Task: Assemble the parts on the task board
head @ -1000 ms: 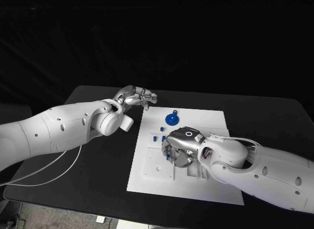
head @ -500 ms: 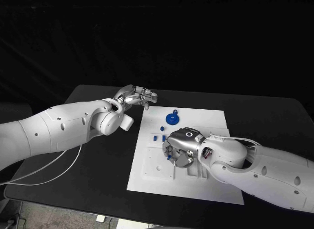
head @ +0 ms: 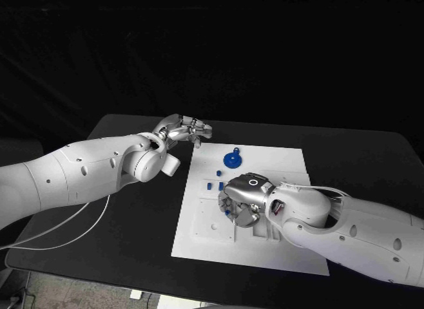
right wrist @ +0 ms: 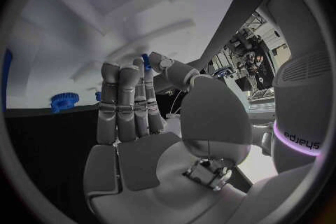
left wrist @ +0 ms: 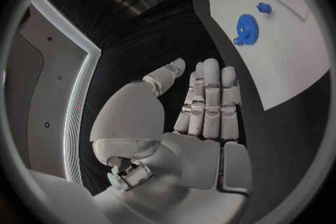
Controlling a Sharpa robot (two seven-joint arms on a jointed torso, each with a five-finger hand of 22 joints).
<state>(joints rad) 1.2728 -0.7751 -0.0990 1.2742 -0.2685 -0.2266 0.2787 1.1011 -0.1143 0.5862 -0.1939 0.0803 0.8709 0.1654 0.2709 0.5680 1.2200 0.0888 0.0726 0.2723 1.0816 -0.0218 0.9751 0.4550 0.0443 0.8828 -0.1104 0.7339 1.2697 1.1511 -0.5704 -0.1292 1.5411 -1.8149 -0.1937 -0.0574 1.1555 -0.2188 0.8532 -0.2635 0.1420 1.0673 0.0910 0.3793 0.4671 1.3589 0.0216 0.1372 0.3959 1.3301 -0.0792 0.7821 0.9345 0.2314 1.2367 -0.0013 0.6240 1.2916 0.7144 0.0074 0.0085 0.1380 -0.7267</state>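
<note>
White board: 1 task board (head: 268,248) in the middle of the black table (head: 361,154).
Arms: 2; the left hand (head: 182,131) hovers off the board's far corner, fingers together, holding nothing.
Right hand (head: 243,201): over the board's middle, pinching 1 blue part (right wrist: 145,60).
Blue parts: 1 gear (head: 231,159), about 3 small pieces (head: 212,185).
Risk: probably a slip or a jammed, tilted insertion.
</note>
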